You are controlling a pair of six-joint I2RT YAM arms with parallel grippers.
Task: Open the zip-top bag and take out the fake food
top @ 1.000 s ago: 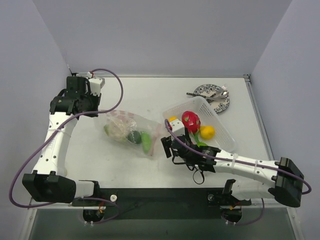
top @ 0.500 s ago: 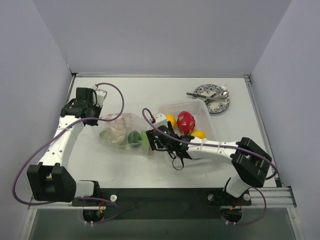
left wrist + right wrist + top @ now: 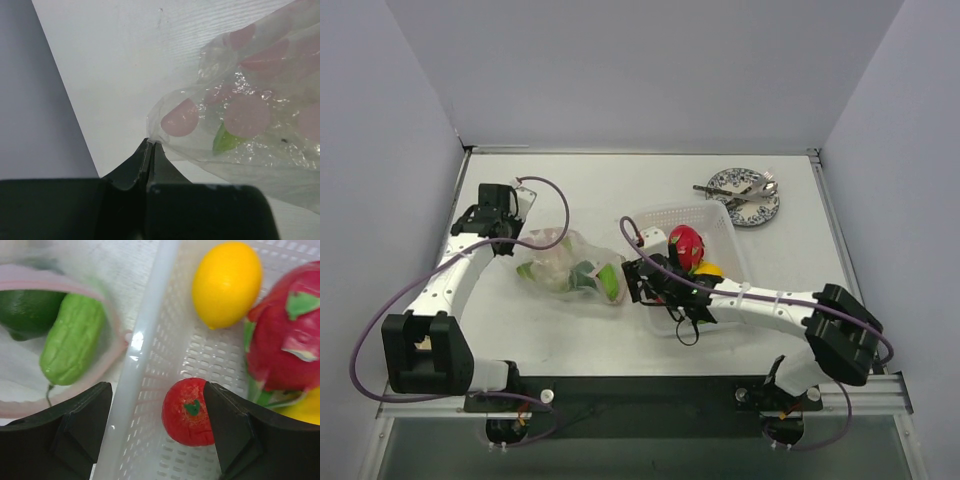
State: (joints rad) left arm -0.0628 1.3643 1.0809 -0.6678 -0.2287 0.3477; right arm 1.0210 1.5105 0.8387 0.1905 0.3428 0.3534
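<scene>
Right gripper (image 3: 156, 407) hangs open over the tray (image 3: 150, 340) — fruits (image 3: 227, 282) already out; left gripper (image 3: 150, 150) clamps the bag (image 3: 250, 115), greens (image 3: 72, 340) left inside

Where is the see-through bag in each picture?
Top external: zip-top bag left of centre, beside the white tray.
Left wrist: right side, its corner pinched in the left hand.
Right wrist: left edge, mouth open.
Shared landmark: green fake food inside it.
</scene>
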